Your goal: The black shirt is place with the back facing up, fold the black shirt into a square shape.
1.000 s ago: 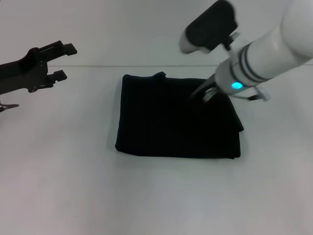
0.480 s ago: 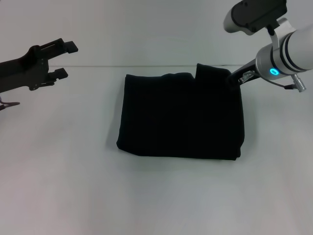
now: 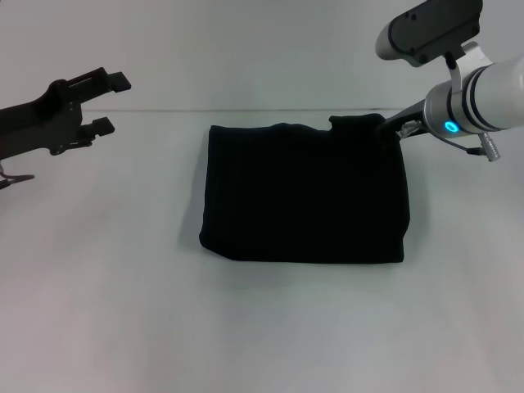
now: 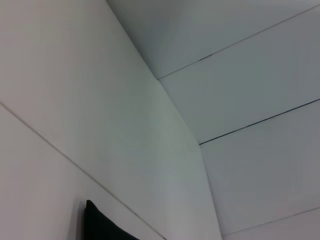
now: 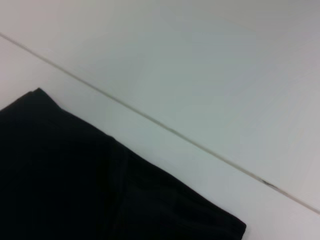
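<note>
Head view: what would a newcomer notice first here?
The black shirt, folded into a rough square, lies mid-table. The right gripper is at its far right corner, where a small flap of cloth stands up. The left gripper hovers far off to the left, open.

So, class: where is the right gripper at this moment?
In the head view, the right gripper is at the black shirt's far right corner, on the white table.
</note>
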